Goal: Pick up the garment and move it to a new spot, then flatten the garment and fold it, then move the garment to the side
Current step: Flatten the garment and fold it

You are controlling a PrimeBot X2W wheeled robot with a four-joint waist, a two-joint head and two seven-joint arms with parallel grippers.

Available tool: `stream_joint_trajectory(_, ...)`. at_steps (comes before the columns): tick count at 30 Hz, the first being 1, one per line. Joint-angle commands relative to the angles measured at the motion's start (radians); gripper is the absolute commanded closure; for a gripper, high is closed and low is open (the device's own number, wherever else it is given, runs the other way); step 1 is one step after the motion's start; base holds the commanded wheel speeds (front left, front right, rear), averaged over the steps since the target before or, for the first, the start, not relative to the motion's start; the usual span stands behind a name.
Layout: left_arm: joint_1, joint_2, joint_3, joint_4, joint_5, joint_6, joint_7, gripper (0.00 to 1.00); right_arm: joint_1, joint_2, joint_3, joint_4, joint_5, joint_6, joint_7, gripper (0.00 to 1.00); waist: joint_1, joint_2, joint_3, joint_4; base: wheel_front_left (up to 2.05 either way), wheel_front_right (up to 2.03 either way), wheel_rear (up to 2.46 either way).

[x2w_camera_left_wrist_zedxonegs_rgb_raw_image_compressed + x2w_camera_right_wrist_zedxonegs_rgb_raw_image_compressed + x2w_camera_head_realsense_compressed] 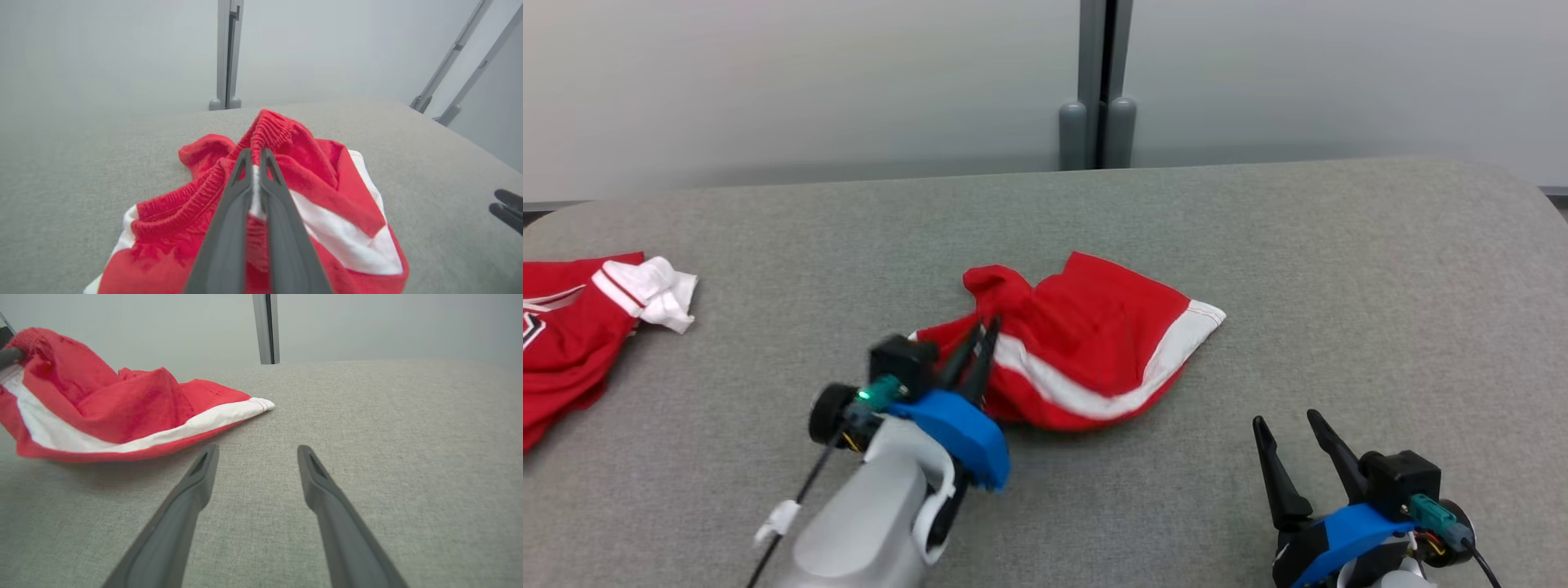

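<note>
Garment (1094, 343), red shorts with white trim, lies crumpled mid-way across the table (1339, 245). The left gripper (984, 328) has its jaws clamped on the elastic waistband (267, 122). Lift slowly, straight up, so the thin bite holds. The right gripper (1288, 418) rests nearby, jaws wide apart and empty.

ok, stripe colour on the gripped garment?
White stripe on red garment; clearest in right wrist view.

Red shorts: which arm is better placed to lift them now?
Left. The left pincer is shut on the red shorts at the waistband; the right pincer is open, apart from them.
</note>
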Motion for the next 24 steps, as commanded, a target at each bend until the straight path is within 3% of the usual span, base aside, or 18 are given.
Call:
stream_joint_trajectory(1, 0.02, 0.017, 0.045, -0.049, 0.003, 0.018, -0.005, 1.0, 0.017, -0.003, -0.003, -0.004, 0.0, 0.0, 0.0, 0.0, 0.0, 0.0, -0.001, 0.01, 0.0, 0.0, 0.0)
stream_joint_trajectory(7, 0.146, 0.05, 0.212, -0.185, 0.039, 0.053, -0.005, 1.0, 0.009, -0.003, -0.007, -0.007, 0.001, 0.0, 0.0, 0.0, 0.0, 0.0, -0.006, 0.031, 0.0, 0.0, 0.0)
stream_joint_trajectory(18, 0.337, 0.027, 0.444, -0.175, 0.088, 0.077, -0.006, 1.0, 0.015, -0.003, -0.019, -0.014, -0.022, 0.0, 0.0, 0.0, 0.0, 0.0, -0.029, 0.0, 0.0, 0.0, 0.0)
stream_joint_trajectory(19, 0.347, 0.022, 0.458, -0.175, 0.101, 0.074, -0.006, 0.73, 0.017, -0.003, -0.022, -0.016, -0.023, 0.0, 0.0, 0.0, 0.0, 0.0, -0.031, -0.004, 0.0, 0.0, 0.0)
stream_joint_trajectory(20, 0.354, 0.018, 0.473, -0.179, 0.117, 0.077, -0.006, 0.56, 0.02, -0.003, -0.025, -0.018, -0.026, 0.0, 0.0, 0.0, 0.0, 0.0, -0.034, -0.006, 0.0, 0.0, 0.0)
stream_joint_trajectory(21, 0.364, 0.016, 0.489, -0.182, 0.131, 0.086, -0.006, 0.0, 0.022, -0.003, -0.027, -0.022, -0.026, 0.0, 0.0, 0.0, 0.0, 0.0, -0.036, -0.009, 0.0, 0.0, 0.0)
stream_joint_trajectory(24, 0.389, 0.009, 0.535, -0.224, 0.191, 0.113, -0.006, 0.0, 0.023, -0.003, -0.023, -0.041, -0.023, 0.0, 0.0, 0.0, 0.0, 0.0, -0.043, -0.018, 0.0, 0.0, 0.0)
